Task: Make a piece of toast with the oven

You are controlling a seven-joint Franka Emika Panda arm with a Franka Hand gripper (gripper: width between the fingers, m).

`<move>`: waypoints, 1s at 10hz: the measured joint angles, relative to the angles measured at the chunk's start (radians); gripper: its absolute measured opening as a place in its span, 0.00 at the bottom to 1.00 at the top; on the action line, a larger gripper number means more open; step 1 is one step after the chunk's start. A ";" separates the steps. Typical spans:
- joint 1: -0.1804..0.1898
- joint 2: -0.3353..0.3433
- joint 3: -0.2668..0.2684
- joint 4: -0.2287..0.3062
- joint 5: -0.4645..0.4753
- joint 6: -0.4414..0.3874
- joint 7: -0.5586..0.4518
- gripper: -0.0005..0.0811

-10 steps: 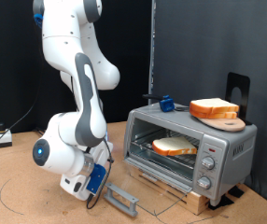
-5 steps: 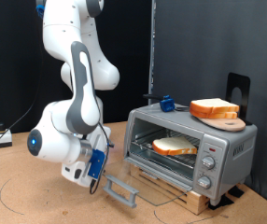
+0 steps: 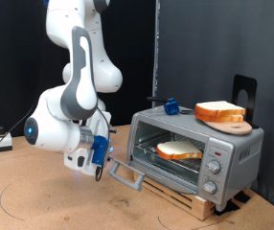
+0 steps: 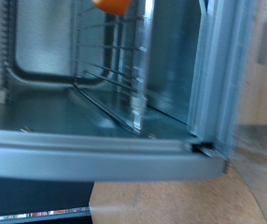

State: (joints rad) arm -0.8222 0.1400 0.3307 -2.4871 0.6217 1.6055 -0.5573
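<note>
The silver oven point(image 3: 228, 153) stands on a low wooden pallet at the exterior view's right. One piece of toast point(image 3: 180, 149) lies on the rack inside it. Two more, alike slices rest stacked on a round wooden board on the oven's roof. The glass door point(image 3: 125, 175) hangs partly raised, its bar handle at my gripper point(image 3: 102, 172), which touches the door's outer edge. The wrist view looks into the oven cavity at the wire rack point(image 4: 115, 56) over the door's metal edge point(image 4: 96, 154). My fingers do not show there.
A small blue object point(image 3: 171, 105) sits on the oven roof's rear corner. A black stand point(image 3: 244, 91) rises behind the oven. A dark curtain hangs behind. Cables and a box point(image 3: 0, 141) lie on the brown table at the exterior view's left.
My arm has moved almost straight up. The door has risen with it, from lying flat near the table to partly raised.
</note>
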 joint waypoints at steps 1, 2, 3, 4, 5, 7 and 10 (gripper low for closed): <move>0.004 -0.027 0.013 -0.007 0.012 -0.023 0.000 0.99; 0.006 -0.055 0.022 -0.011 0.018 -0.042 0.000 0.99; 0.008 -0.084 0.031 -0.016 0.020 -0.064 0.000 0.99; 0.010 -0.113 0.040 -0.023 0.022 -0.082 -0.001 0.99; 0.012 -0.144 0.049 -0.033 0.027 -0.099 -0.001 0.99; 0.024 -0.203 0.070 -0.062 0.055 -0.129 -0.001 0.99; 0.059 -0.286 0.109 -0.124 0.099 -0.151 0.000 0.99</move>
State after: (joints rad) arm -0.7630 -0.1456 0.4401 -2.6111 0.7205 1.4545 -0.5571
